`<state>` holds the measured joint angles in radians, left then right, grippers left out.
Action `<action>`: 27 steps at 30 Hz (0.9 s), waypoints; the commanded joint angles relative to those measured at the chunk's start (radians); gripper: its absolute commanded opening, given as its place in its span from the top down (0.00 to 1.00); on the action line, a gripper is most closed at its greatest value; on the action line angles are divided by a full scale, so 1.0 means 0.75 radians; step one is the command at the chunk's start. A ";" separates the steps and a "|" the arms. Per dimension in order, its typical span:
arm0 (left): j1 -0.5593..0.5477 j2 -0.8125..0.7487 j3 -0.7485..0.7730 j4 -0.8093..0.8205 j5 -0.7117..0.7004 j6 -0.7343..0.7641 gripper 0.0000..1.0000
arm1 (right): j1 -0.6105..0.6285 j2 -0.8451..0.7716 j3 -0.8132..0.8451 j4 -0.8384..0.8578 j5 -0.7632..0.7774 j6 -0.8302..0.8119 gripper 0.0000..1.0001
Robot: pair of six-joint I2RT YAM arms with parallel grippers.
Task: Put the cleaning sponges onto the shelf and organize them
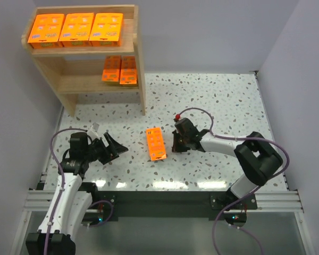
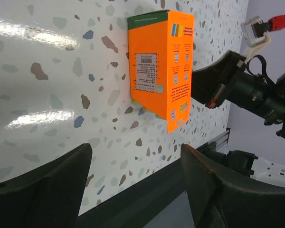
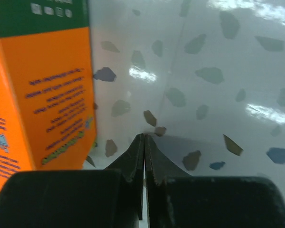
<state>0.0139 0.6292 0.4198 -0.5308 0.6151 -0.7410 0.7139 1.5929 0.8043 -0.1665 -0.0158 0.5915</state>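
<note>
Speckled terrazzo table point(image 1: 218, 106), pale walls point(image 1: 202, 32) on three sides. All positions below taken from the one loose pack point(image 1: 155, 143), bright orange, resting on the table.

Beyond the loose pack and off to its left: shelf point(image 1: 140, 79), carrying three packs point(image 1: 77, 29) side by side on the top tier and two packs point(image 1: 120, 69) at the right end of the lower tier. Five of six judged stowed; loose pack judged the last.

Loose pack itself: long axis running away from the arm bases toward the far wall, far end tipped slightly left. Appears to stand on a narrow side rather than flat; not certain.

Right of the loose pack, just beside its long face: right gripper point(image 1: 175, 142), fingers pressed together, holding nothing. Contact with the pack not confirmed. Seen from the right wrist: tip close alongside, bare table ahead.

Left of the loose pack, clearly apart: left gripper point(image 1: 114, 149), fingers spread wide, empty, opening aimed at the pack's broadside.

Judgement: right arm nearer, but closed and side-on, so fit for a nudge only. Left arm farther, yet open, squared to the pack and on the shelf side. Likely next need: a grasp across the short axis.
</note>
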 commanded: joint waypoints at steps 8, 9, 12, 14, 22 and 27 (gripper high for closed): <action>-0.119 -0.111 -0.163 0.246 -0.037 -0.233 0.15 | 0.218 0.222 0.161 0.428 -0.332 0.156 1.00; -0.121 -0.107 -0.171 0.243 -0.045 -0.235 0.15 | 0.228 0.242 0.175 0.469 -0.353 0.172 1.00; -0.123 -0.090 -0.206 0.278 -0.072 -0.241 0.14 | 0.255 0.302 0.222 0.516 -0.386 0.224 1.00; -0.123 -0.074 -0.232 0.315 -0.106 -0.251 0.13 | 0.255 0.314 0.253 0.506 -0.382 0.232 1.00; -0.121 0.104 -0.302 0.762 -0.154 -0.329 0.12 | 0.257 0.216 0.194 0.408 -0.341 0.183 1.00; -0.123 0.300 -0.388 1.139 -0.057 -0.407 0.25 | 0.257 0.149 0.095 0.449 -0.355 0.214 1.00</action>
<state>-0.0734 0.7967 0.1535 0.0563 0.5301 -1.0039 0.9089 1.7725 0.9100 0.1455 -0.2790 0.7376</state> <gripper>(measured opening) 0.772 0.007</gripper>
